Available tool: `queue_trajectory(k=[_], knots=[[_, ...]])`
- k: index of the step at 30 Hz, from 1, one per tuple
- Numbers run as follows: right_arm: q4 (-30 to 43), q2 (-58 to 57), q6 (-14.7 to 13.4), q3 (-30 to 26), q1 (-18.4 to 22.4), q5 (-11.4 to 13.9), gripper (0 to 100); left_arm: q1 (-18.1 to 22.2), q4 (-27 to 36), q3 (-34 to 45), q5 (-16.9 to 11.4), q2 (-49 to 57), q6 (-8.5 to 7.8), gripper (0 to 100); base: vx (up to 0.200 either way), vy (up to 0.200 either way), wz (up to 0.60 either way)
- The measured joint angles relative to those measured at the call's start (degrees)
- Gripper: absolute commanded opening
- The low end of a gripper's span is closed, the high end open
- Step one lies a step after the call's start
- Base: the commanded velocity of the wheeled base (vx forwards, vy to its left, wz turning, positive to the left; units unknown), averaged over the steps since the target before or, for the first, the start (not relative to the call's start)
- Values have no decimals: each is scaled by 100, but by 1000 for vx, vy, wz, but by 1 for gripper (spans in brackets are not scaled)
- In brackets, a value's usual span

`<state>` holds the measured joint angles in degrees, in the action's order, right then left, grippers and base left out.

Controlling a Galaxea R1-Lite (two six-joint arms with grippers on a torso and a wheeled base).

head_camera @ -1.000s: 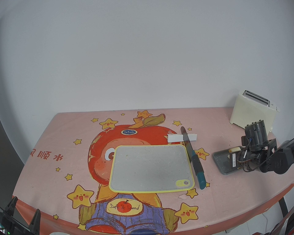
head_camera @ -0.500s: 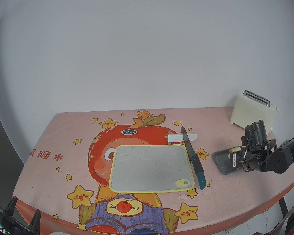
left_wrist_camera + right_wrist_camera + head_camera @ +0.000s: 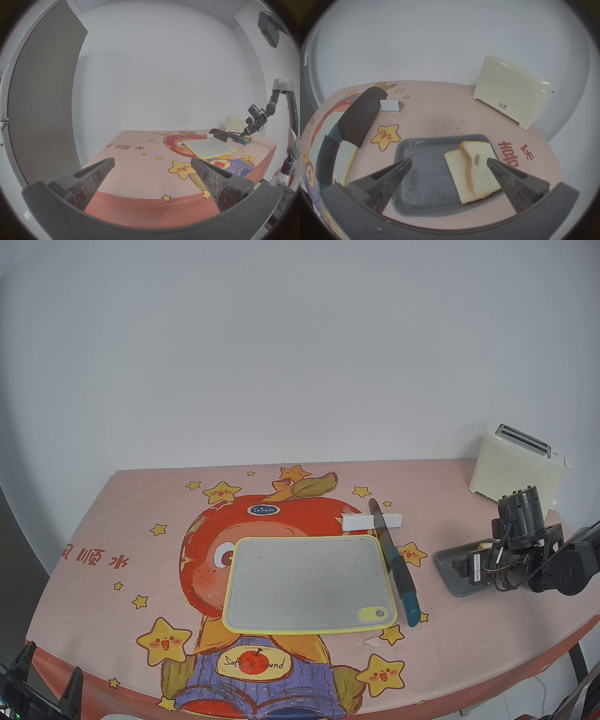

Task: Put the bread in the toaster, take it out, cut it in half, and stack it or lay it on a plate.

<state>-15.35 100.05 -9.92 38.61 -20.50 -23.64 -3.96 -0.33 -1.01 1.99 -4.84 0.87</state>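
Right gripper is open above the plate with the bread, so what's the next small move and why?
Probably centre the right gripper over the bread and lower it to grasp a slice. Its fingers are open, the bread lies untouched on the plate, off toward one finger, and the toaster waits behind.

R arm (image 3: 562,565) at right edge of head view, black boxy links, dark-grey cylindrical motor housing (image 3: 522,509), black cables (image 3: 507,574) looped w/ thin pale wire, white label strip (image 3: 477,566), L gripper (image 3: 152,161) fingers (image 3: 218,182) dark grey, tapered, rough-faced, screws seen near bases.
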Motion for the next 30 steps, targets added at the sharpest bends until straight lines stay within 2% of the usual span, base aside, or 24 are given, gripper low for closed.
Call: queue_trajectory(k=[19,30], knots=[[7,-96,2,-29,-82,7,100,0,-2,0,0,0,0,100,0,0,0],[-138,-705,7,-22,-190,-4,100,0,0,0,0,0,-2,100,0,0,0]])
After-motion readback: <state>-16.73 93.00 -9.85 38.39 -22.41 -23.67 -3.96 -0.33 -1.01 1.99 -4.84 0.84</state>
